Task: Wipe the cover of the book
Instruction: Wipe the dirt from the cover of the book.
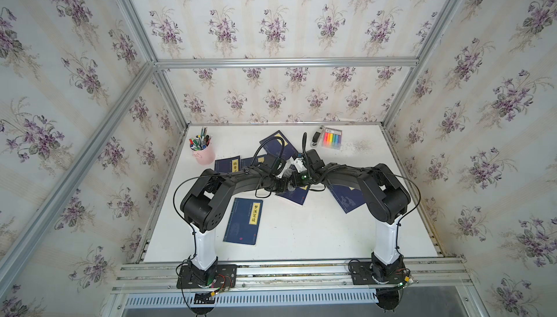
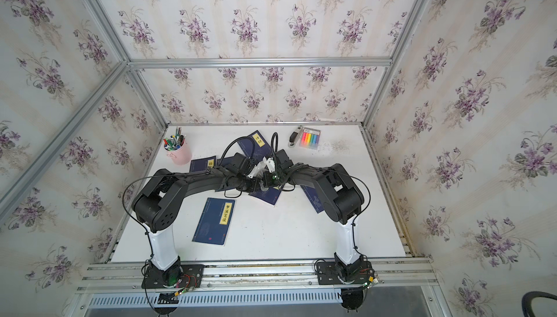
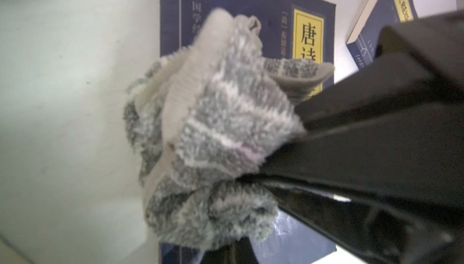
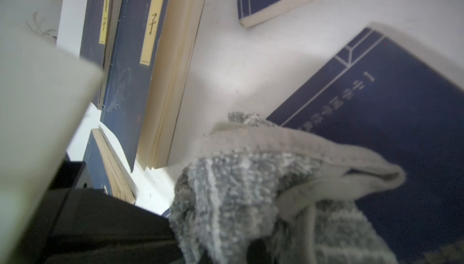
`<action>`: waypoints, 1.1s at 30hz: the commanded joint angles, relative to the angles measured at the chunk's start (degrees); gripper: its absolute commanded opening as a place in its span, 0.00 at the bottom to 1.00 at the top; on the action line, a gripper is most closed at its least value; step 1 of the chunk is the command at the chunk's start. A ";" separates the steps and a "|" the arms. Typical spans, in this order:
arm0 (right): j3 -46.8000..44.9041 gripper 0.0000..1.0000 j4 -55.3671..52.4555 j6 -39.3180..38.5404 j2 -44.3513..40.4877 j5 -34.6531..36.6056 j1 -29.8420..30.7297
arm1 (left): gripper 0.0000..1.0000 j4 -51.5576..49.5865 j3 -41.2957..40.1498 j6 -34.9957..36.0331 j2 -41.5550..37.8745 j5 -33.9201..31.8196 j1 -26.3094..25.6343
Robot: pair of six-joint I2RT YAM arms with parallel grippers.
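Left wrist view: what has the left gripper [image 3: 283,154] got?
- Its jaws are pinched tight on nothing, over the blue book [image 3: 251,11].
- Where's the book?
- It lies flat mid-table [image 1: 301,240], under both wrists in both top views.
- And the right gripper [image 1: 297,179]?
- Closed too. It grips a grey cloth.

We see two matching robot arms, the left arm [image 1: 223,184] and the right arm [image 1: 370,179]. Each has a white tapered column [image 1: 205,240], glossy black rounded joints and a black base plate [image 1: 229,273] dotted with screw holes. Black cables [image 1: 304,142] trail along them. The left arm's fingers [image 3: 376,134] are black. A green light [image 1: 304,176] glows on the right arm.
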 commanded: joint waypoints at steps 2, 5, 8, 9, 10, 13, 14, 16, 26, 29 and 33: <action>2.91 0.00 -2.91 2.02 2.90 5.12 -4.73 | 0.00 -16.48 -1.92 1.03 5.04 -14.53 -0.08; 3.87 0.00 -2.90 1.61 2.88 5.39 -5.45 | 0.00 -16.39 -1.92 1.03 5.10 -14.48 -0.08; 3.26 0.00 -3.33 0.91 1.85 3.55 -5.25 | 0.00 -16.48 -1.68 1.11 5.40 -14.36 -0.08; 2.50 0.00 -3.32 0.47 1.24 3.00 -4.90 | 0.00 -16.47 -1.65 1.12 5.48 -14.35 -0.06; 1.79 0.00 -3.47 -0.13 0.57 2.35 -4.27 | 0.00 -16.48 -1.73 1.11 5.43 -14.42 -0.08; 0.34 0.00 -4.43 -2.15 -0.94 -0.41 -1.91 | 0.00 -16.48 -1.74 1.11 5.53 -14.35 -0.08; 0.10 0.00 -4.48 -2.51 -1.22 -1.49 -1.23 | 0.00 -16.46 -1.65 1.12 5.59 -14.35 -0.06; -0.02 0.00 -4.49 -2.86 -1.40 -3.02 0.18 | 0.00 -16.57 -1.61 1.10 5.63 -14.39 -0.07; 4.19 0.00 -2.86 1.58 4.14 2.68 -4.14 | 0.00 -16.39 -1.98 1.19 4.93 -14.18 -0.08; 1.47 0.00 -0.02 3.72 2.21 3.43 -6.49 | 0.00 -16.51 -1.85 1.46 4.46 -13.25 -0.09; -3.07 0.00 2.89 3.06 -4.00 2.62 -6.68 | 0.00 -16.48 -2.01 2.17 2.04 -12.34 -0.08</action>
